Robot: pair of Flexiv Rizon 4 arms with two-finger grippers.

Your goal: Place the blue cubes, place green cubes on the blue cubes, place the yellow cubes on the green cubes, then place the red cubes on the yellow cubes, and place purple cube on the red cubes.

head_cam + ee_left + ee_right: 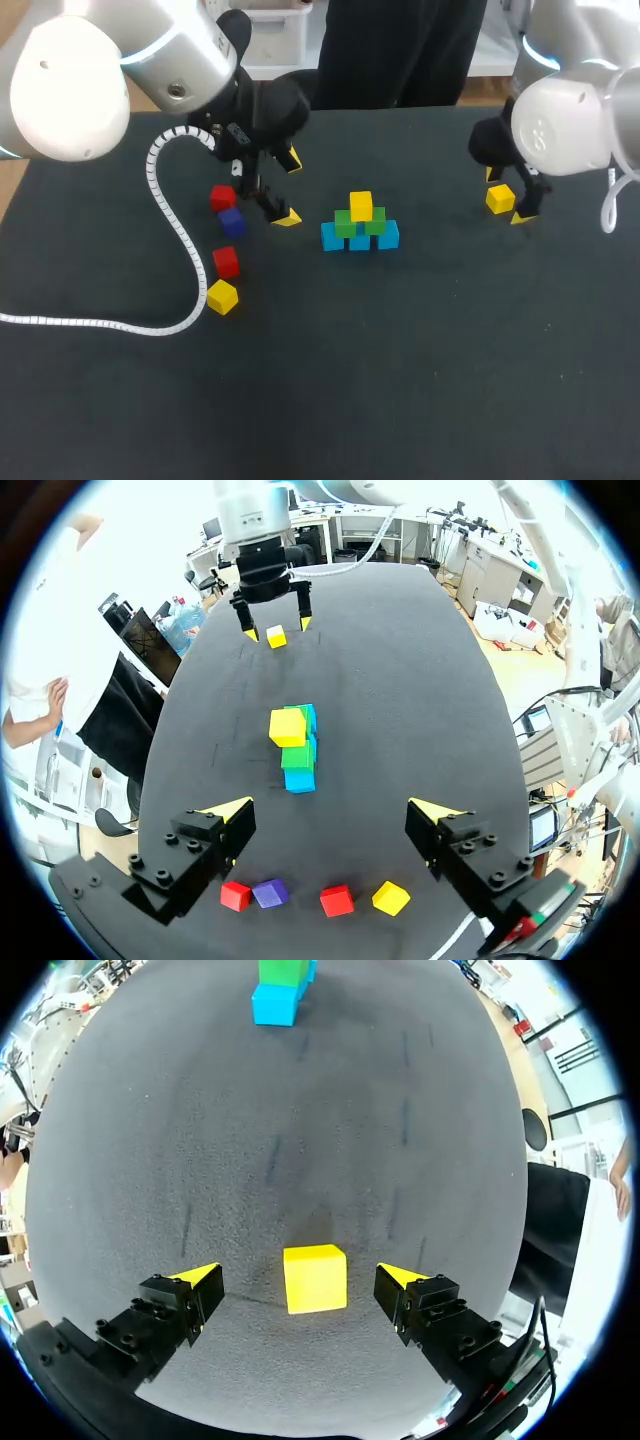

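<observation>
Mid-table stands a pyramid: three blue cubes [360, 240], two green cubes [346, 224] on them, and one yellow cube [361, 206] on top. My left gripper [288, 188] hangs open just left of it; in its wrist view the gripper [330, 815] is empty, with the pyramid [295, 745] ahead. Two red cubes [223, 197] [226, 262], a purple cube [231, 221] and a yellow cube [222, 297] lie loose at the left. My right gripper [506, 197] is open around another yellow cube [315, 1278], its fingers [195, 1282] clear of both sides.
A white coiled cable [170, 230] runs from the left arm across the table's left side, passing close to the loose cubes. The black tabletop [400, 380] stretches bare toward the front and between the pyramid and the right gripper.
</observation>
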